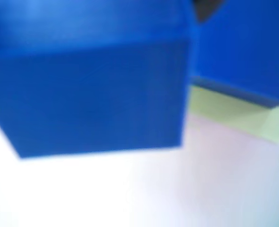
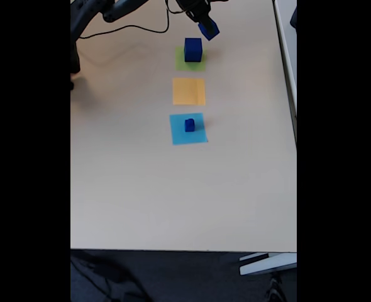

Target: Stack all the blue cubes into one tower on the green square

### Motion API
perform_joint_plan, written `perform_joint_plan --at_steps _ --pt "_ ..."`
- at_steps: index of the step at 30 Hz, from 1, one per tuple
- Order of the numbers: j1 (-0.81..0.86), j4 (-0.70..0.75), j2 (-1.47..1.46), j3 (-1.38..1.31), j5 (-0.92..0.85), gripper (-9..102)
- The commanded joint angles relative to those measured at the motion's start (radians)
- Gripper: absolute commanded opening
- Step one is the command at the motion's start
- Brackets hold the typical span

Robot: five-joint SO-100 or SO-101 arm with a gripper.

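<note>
We've got the tool (image 2: 205,25) closed on the mid cube (image 2: 209,29), tilted, at 1 o'clock of the big cube (image 2: 193,49) on the green square (image 2: 181,61). Small cube (image 2: 189,125) waits at 6. Tilt probably means a skewed landing and slide-off.

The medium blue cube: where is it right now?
In the fixed view the medium blue cube hangs tilted in the pincer near the table's far edge, just above and right of the large blue cube on the green square.

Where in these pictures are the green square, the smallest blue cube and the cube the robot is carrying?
green square (image 2: 180,63): fixed view, bare left strip beside the large cube.
smallest blue cube (image 2: 189,125): fixed view, its front face.
carried cube (image 2: 209,28): fixed view, its tilted side, under the gripper.
</note>
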Motion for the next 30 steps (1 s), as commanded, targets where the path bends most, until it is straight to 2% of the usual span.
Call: perform_joint_plan --at_steps 1,4,10,17,20,30 --pt "-0.017 -0.077 0.164 0.163 0.066 0" --pt "-0.034 -0.123 0.232 0.347 0.166 0" --pt "-0.038 -0.075 0.244 0.466 0.279 0" --pt "-0.041 -0.002 0.255 0.457 0.345 0" --pt "-0.049 0.005 0.222 0.374 0.344 0" --pt "-0.087 -0.074 0.169 0.308 0.431 0"
